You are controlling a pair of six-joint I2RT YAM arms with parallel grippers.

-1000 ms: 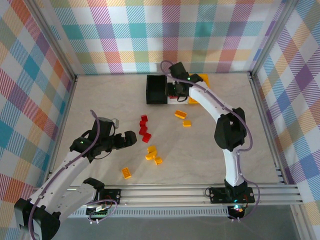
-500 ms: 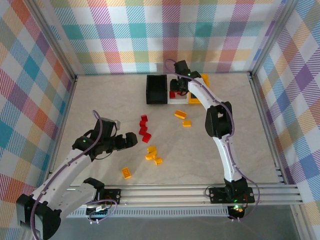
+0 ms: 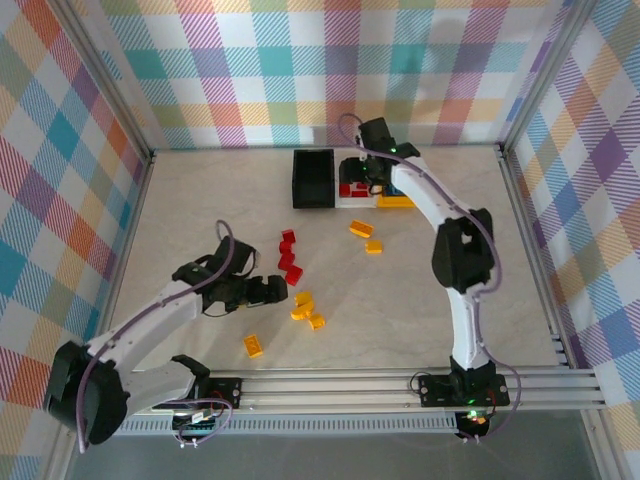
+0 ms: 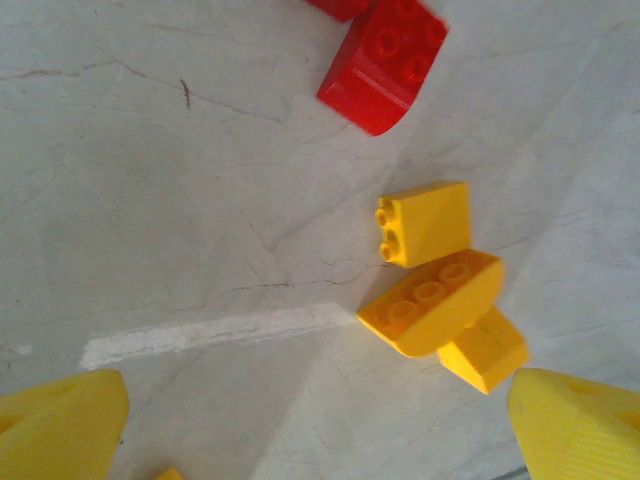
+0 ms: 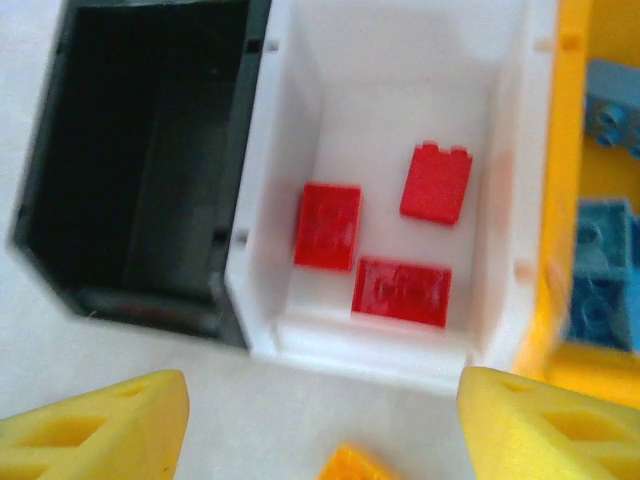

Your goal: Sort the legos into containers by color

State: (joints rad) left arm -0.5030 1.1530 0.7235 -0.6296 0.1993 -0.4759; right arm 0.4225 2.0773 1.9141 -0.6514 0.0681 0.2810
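My left gripper [image 3: 274, 292] hangs open low over the table, its yellow fingers [image 4: 60, 428] wide apart with nothing between them. Just ahead of it lie three yellow-orange legos [image 4: 432, 302] and a red lego [image 4: 385, 62]. My right gripper [image 5: 325, 430] stands open and empty at the near side of the joined containers. The white bin [image 5: 300, 330] holds three red legos [image 5: 400, 290]. The black bin [image 5: 130, 170] looks empty. Blue legos [image 5: 605, 265] lie in the yellow-orange bin [image 5: 565, 150]. From above, the right gripper [image 3: 374, 183] covers part of the bins.
Loose on the table are red legos [image 3: 289, 260], a yellow cluster [image 3: 305, 310], one yellow brick [image 3: 253, 346] near the front rail, and two more [image 3: 366, 237] below the bins. An orange brick [image 5: 352, 466] lies just under the right gripper. Checked walls enclose the table.
The left arm has swung right and forward toward the red and yellow bricks. The right gripper has shifted right over the bins, and red bricks now show in the white bin.
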